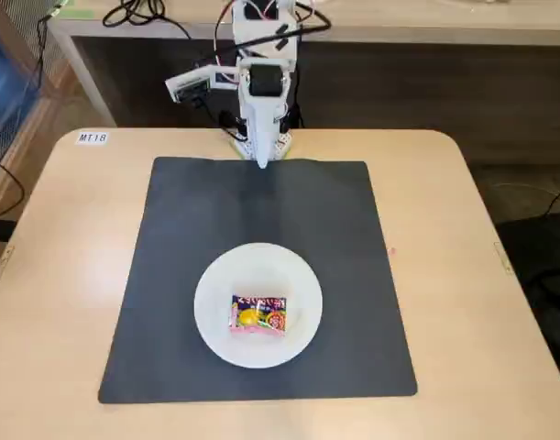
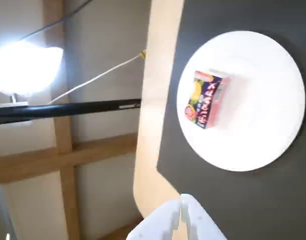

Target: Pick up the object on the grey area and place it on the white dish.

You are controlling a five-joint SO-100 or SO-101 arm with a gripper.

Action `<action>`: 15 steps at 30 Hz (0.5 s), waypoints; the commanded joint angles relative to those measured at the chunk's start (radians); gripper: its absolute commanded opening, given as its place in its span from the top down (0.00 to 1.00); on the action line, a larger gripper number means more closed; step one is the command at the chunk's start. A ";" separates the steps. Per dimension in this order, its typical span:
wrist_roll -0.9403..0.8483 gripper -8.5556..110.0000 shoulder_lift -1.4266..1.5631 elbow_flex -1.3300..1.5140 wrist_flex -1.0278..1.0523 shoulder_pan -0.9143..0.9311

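Note:
The snack packet [image 1: 258, 314], purple-pink with a yellow centre, lies flat on the white dish [image 1: 217, 321]. The dish stands on the near middle of the dark grey mat [image 1: 188, 220]. My gripper [image 1: 261, 161] is far from them, folded back at the mat's far edge, tip pointing down, empty. In the wrist view the packet [image 2: 207, 99] and the dish [image 2: 263, 100] sit upper right on the mat [image 2: 233, 200]. The white fingertips [image 2: 182, 217] show at the bottom edge, pressed together.
The mat lies on a light wooden table [image 1: 69, 238] with a small label [image 1: 92, 137] at its far left corner. The arm's base [image 1: 259, 139] stands at the far edge, with cables behind it. A black chair [image 1: 545, 257] is beside the table at right.

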 commanded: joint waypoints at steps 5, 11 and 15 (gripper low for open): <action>0.008 0.93 0.204 0.477 -0.225 0.012; -0.002 0.93 0.224 0.644 -0.247 0.026; -0.015 0.93 0.244 0.749 -0.290 0.025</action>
